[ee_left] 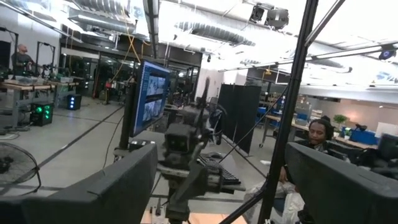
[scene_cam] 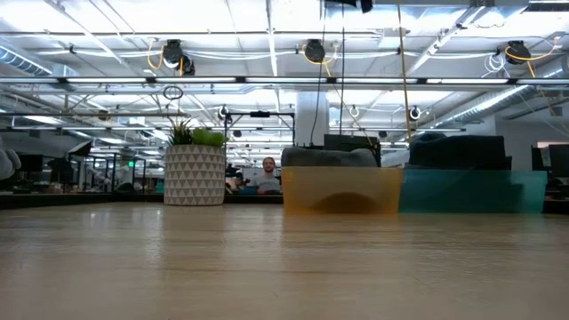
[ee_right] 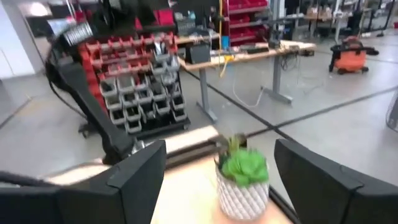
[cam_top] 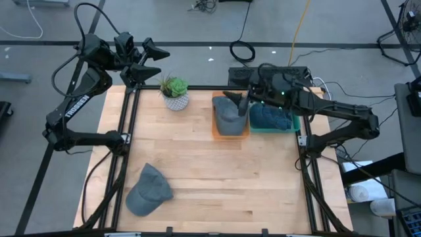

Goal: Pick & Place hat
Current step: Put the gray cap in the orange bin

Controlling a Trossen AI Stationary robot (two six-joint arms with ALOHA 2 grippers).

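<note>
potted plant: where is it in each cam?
High: potted plant at the table's far edge, left of the orange bin.
Low: left of centre, again left of the orange bin.
Left wrist: not in it.
Right wrist: lower centre.
Shared landmark: orange bin.

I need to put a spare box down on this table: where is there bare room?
Bare wood spans the middle, between the grey cap near the front and the orange bin. The front right corner is bare too. The far edge is crowded: potted succulent, orange bin, teal bin, right gripper.

Robotics lab, red parts bins (ee_right: pixel 134 74), monitor (ee_left: pixel 149 99), workbenches (ee_right: pixel 249 56), ceiling pipes (scene_cam: pixel 284 80)
</note>
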